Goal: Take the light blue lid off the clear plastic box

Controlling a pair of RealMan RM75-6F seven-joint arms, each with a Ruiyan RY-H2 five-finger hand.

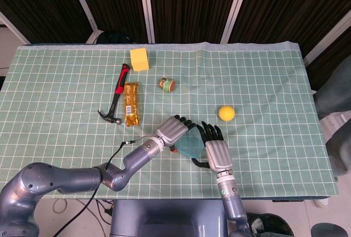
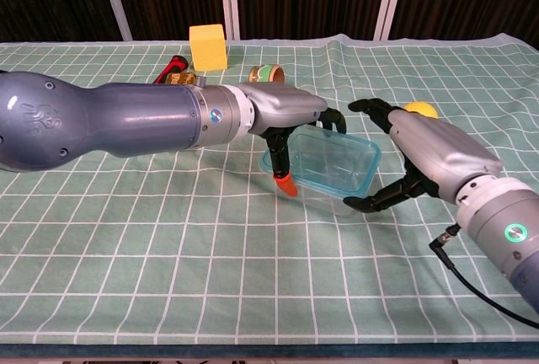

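Note:
The clear plastic box point(image 2: 330, 180) with its light blue lid point(image 2: 324, 160) lies on the green cloth in the near half of the table and also shows in the head view, lid point(image 1: 190, 145) up. My left hand point(image 2: 290, 120) grips the box's left end, fingers hooked over the far edge and the orange-tipped thumb against the near left corner. My right hand point(image 2: 421, 152) is spread around the right end, fingers above the far right corner and thumb beside the near right corner; it holds nothing. In the head view the left hand point(image 1: 174, 129) and right hand point(image 1: 217, 150) flank the box.
A yellow ball point(image 1: 226, 113) lies behind the right hand. Further back are a small green and orange roll point(image 1: 167, 84), a gold snack bar point(image 1: 131, 103), a red-handled hammer point(image 1: 117, 97) and a yellow block point(image 1: 139, 60). The table's front edge runs on the near side of my hands.

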